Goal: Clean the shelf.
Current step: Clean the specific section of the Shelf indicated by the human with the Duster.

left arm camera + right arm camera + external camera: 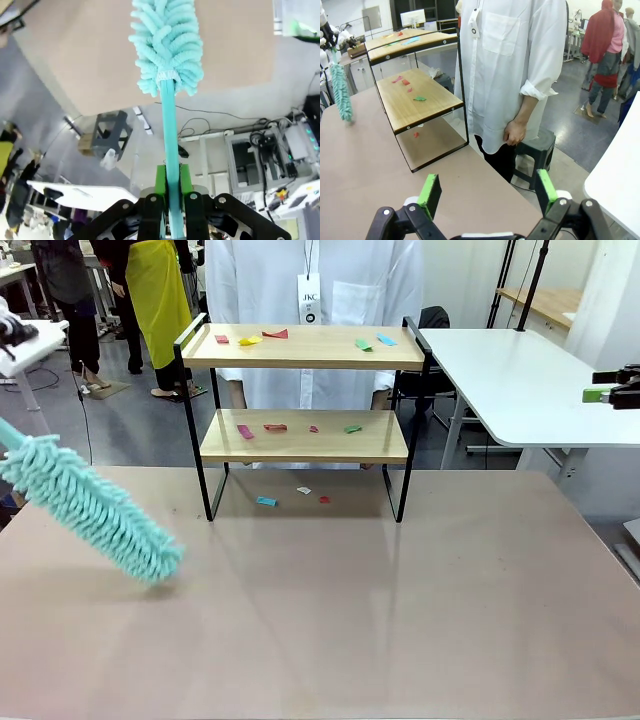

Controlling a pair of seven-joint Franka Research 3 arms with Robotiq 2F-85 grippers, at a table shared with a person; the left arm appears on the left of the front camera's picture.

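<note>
Shelf (300, 348) strewn with coloured paper scraps (275, 427), left fingers (160, 180) clamping duster (167, 45), right fingers (431, 192) apart

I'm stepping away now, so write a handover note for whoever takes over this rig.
Left claw: shut on the duster handle; its fluffy head tilts down over the table, left side, apart from the shelf.
Right claw: open, empty, off to the right.
Shelf: mid-table, far side; paper scraps on both boards and underneath.
Done: duster in grip. Left: all the sweeping.
</note>
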